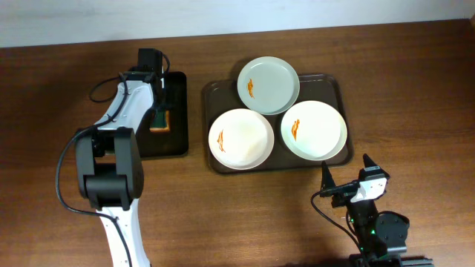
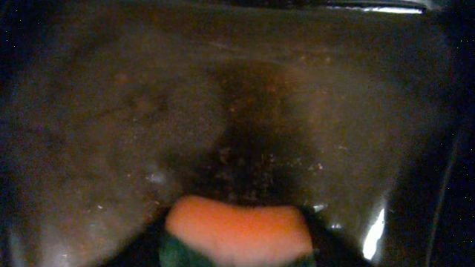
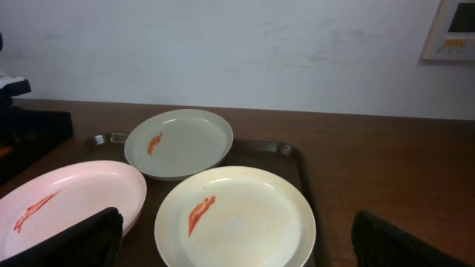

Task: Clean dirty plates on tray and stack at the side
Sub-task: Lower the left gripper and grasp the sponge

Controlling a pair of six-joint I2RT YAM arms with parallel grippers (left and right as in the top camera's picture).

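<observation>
L gripper [image 1: 160, 111] hangs low over the sponge [image 2: 239, 226] in the small black tray [image 1: 177, 144], left of centre on the surface [image 1: 415, 89]. Can't tell if it's closed on it, as the wrist view is too dark & close. Grip the sponge square & centred, w/ a flat face down, before you lift. R gripper [image 1: 345, 164] is spread wide, empty, nr the near edge. Three plates [image 1: 314, 130] lie face-up in the brown tray [image 1: 208, 111], mid-surface twd the far edge, each w/ an orange smear. Plates are round, so no long axis. The tray's long side runs parallel to the far edge.
</observation>
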